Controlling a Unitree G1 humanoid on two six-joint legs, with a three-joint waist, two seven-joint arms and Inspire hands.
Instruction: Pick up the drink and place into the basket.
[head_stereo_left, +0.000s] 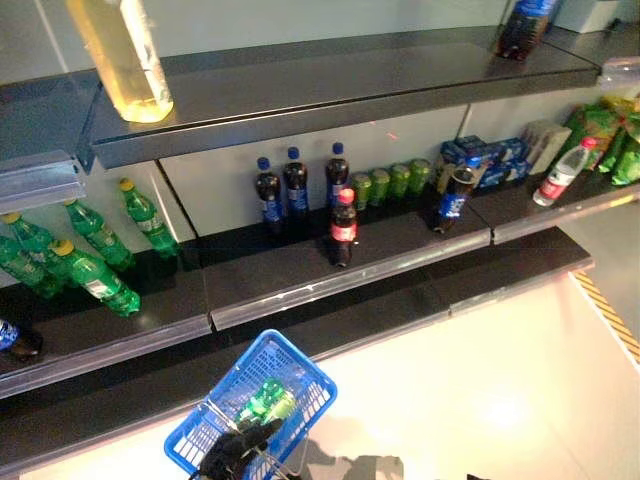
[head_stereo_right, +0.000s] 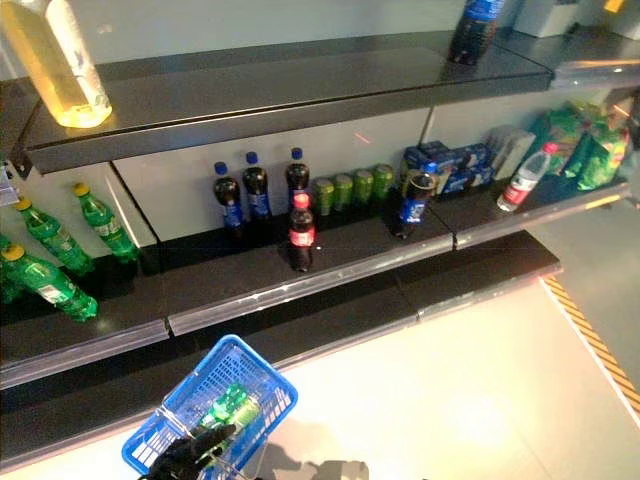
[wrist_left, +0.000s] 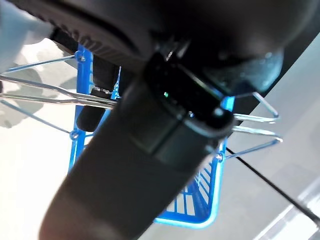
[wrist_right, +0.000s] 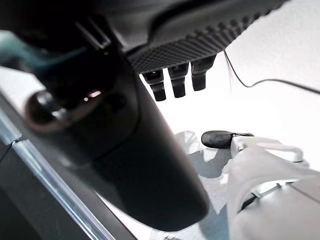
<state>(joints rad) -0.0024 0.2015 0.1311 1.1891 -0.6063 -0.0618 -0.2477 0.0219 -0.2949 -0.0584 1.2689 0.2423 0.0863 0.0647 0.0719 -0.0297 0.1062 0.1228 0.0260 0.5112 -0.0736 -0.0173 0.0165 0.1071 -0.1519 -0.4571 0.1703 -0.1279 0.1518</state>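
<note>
The left hand (head_stereo_left: 236, 448) is curled round the wire handles of the blue basket (head_stereo_left: 305, 373); a green drink bottle (head_stereo_left: 267, 401) lies inside, just beyond its fingers. The right hand (wrist_right: 175, 80) hangs over the floor, fingers relaxed, holding nothing.

Dark shelf (head_stereo_left: 300, 290) with bottles (head_stereo_left: 295, 190)

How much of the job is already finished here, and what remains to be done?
Done: a green bottle already lies inside the blue basket. In hand: the left hand is shut on the basket's wire handle; the right hand holds nothing, its fingers hanging relaxed. Left: possibly more drinks, since the red-labelled cola bottle and others remain on the shelf.
</note>
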